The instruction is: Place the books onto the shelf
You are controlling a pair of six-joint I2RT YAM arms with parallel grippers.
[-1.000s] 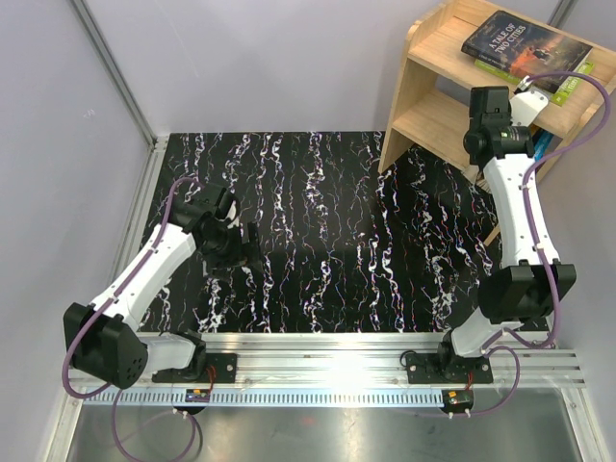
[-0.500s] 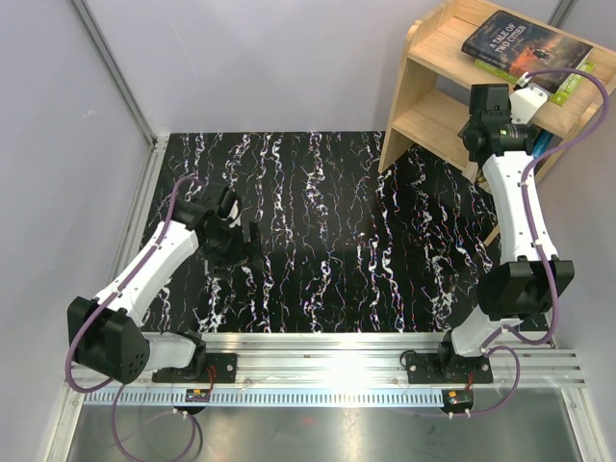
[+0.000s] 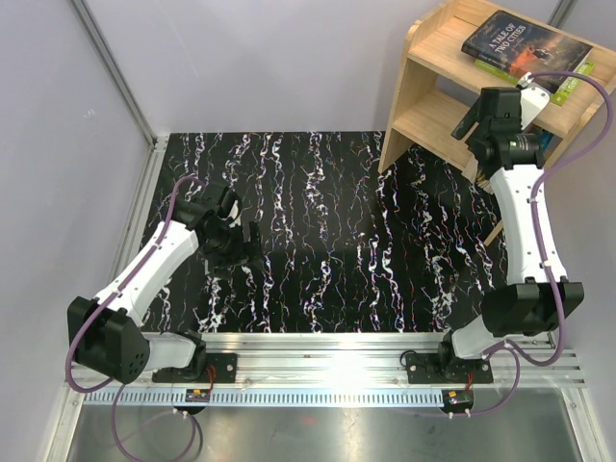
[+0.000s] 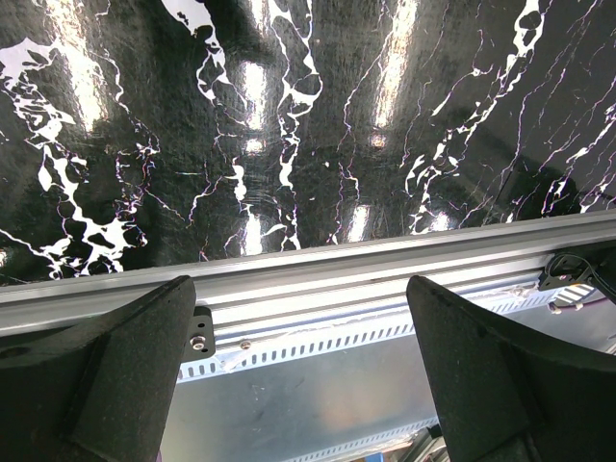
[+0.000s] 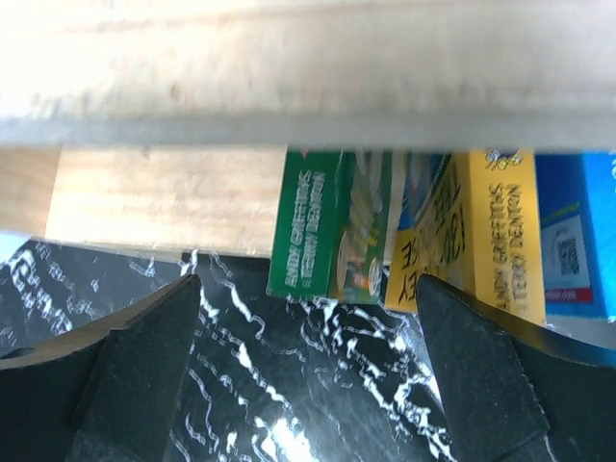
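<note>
The wooden shelf stands at the far right. A dark book lies on its top over a lime green one. My right gripper is at the lower tier, open with nothing between its fingers. In the right wrist view, a dark green book, a yellow one and a blue one stand side by side under the shelf board, just beyond my open right gripper. My left gripper hovers low over the table's left side, open and holding nothing.
The black marble-patterned table spreads between the arms. An aluminium rail runs along its near edge. Grey walls close in on the left and back, and a metal post stands at the back left.
My right gripper's jaws have opened wide, and its wrist has shifted slightly up and to the right at the shelf. The left arm has stayed still.
</note>
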